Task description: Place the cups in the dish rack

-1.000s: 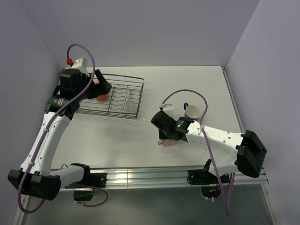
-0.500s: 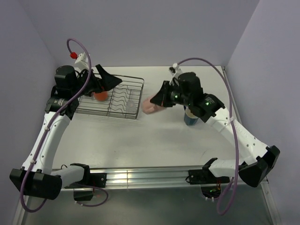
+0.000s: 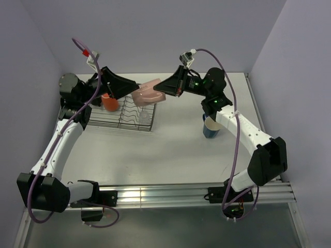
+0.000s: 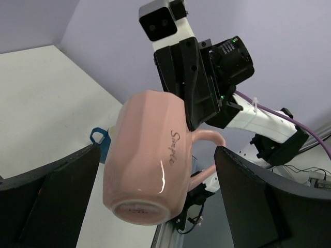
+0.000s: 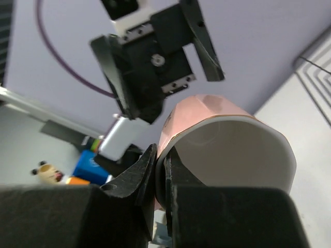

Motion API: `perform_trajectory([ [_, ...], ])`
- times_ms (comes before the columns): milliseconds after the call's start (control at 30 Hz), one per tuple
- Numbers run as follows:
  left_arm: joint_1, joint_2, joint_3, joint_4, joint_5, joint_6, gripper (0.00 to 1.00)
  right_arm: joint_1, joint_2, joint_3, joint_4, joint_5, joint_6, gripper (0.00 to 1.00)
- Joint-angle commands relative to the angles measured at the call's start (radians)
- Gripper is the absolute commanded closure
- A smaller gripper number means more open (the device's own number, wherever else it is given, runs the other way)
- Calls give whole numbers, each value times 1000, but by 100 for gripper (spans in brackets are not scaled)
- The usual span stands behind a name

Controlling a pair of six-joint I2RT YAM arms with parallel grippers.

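Note:
My right gripper [image 3: 161, 89] is shut on the rim of the pink cup [image 3: 147, 95] and holds it on its side in the air above the right end of the dish rack [image 3: 124, 114]. In the right wrist view the fingers [image 5: 147, 168] pinch the cup's wall [image 5: 207, 116]. My left gripper [image 3: 132, 87] is open, and in its view the pink cup [image 4: 147, 160] hangs between its fingers [image 4: 258, 199] without touching them. An orange cup [image 3: 109, 102] and a clear tumbler [image 3: 144, 118] are in the rack. A blue cup [image 3: 210, 128] stands on the table. The dark brown mug is out of view.
The table is white, with purple walls close on the left, back and right. The rack sits at the far left near the wall. The blue cup stands below my right forearm [image 3: 227, 111]. A metal rail [image 3: 155, 194] runs along the near edge.
My right arm has lifted the pink cup off the near table and carried it up and left above the rack. My left gripper has risen from the orange cup toward the pink one.

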Motion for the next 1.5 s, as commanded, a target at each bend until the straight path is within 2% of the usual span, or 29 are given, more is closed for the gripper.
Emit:
perform_trajectory([
  [0,0,-25,-10,139,67,-53,1,-25,-16,9,431,-69,232,100],
  [133,-7,-34,-14,105,70,-38,1,-31,7,7,540,-60,305,100],
  [433,-50,-46,-34,144,82,-69,1,-31,57,29,586,-63,345,100],
  [533,-50,-45,-16,122,78,-98,1,-33,46,32,559,-71,290,100],
  [633,-50,-36,27,-8,50,-87,1,-39,15,20,452,-48,150,100],
  [733,-50,-29,29,-68,30,-96,1,-42,-46,13,355,1,0,100],
  [867,-50,-26,-5,-42,24,-156,1,-40,-74,13,341,34,-96,100],
  [967,-52,-20,-30,-5,29,-194,1,-40,-77,13,384,32,-88,100],
  [1233,-64,1,-53,134,55,-332,1,-36,-46,-56,651,20,-13,100],
  [1467,-64,18,-60,240,53,-444,1,-4,-71,-63,617,20,-115,100],
])
